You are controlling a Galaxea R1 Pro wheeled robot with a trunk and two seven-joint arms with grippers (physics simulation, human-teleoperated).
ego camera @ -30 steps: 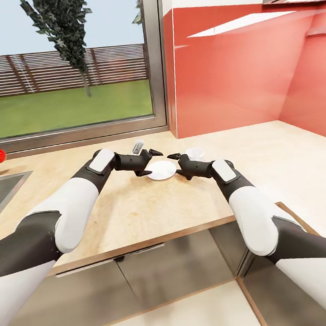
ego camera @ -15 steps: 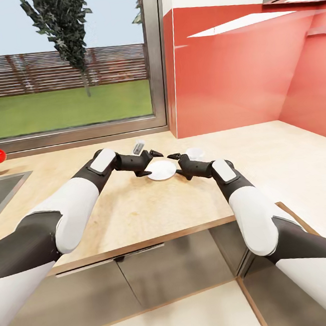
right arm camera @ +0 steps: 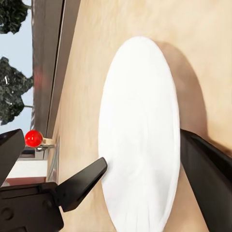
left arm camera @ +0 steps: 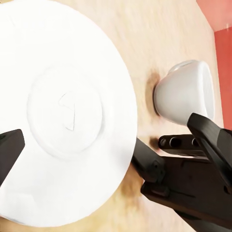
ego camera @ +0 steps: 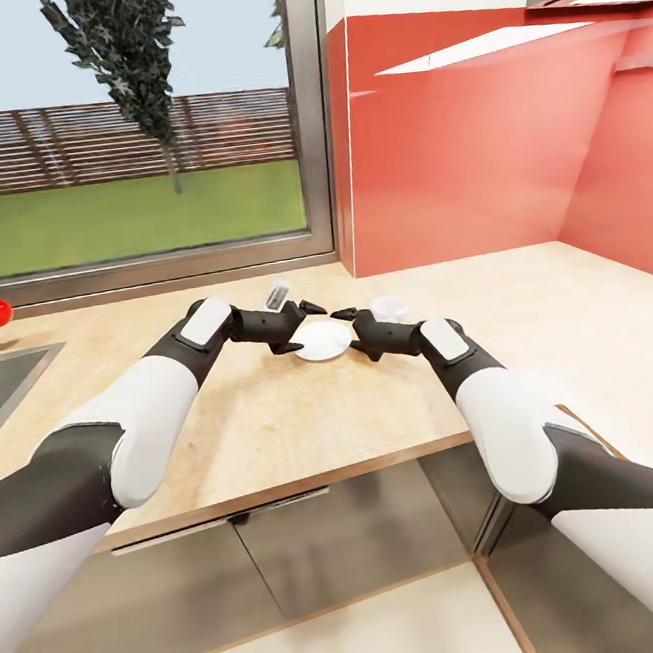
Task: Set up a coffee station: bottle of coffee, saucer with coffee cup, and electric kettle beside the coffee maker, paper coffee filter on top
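Both arms are reaching fwd & inward, elbows bent, forearms converging so the wrists are pointing at each other. L gripper [ego camera: 303, 325] is sitting w/ fingers spread apart, tips angled toward the R arm. R gripper [ego camera: 352, 328] is facing it, fingers [right arm camera: 79, 186] also parted, wrist turned slightly inward. The two grippers are hovering near each other, tips apart, not touching. They're holding the white saucer between them.
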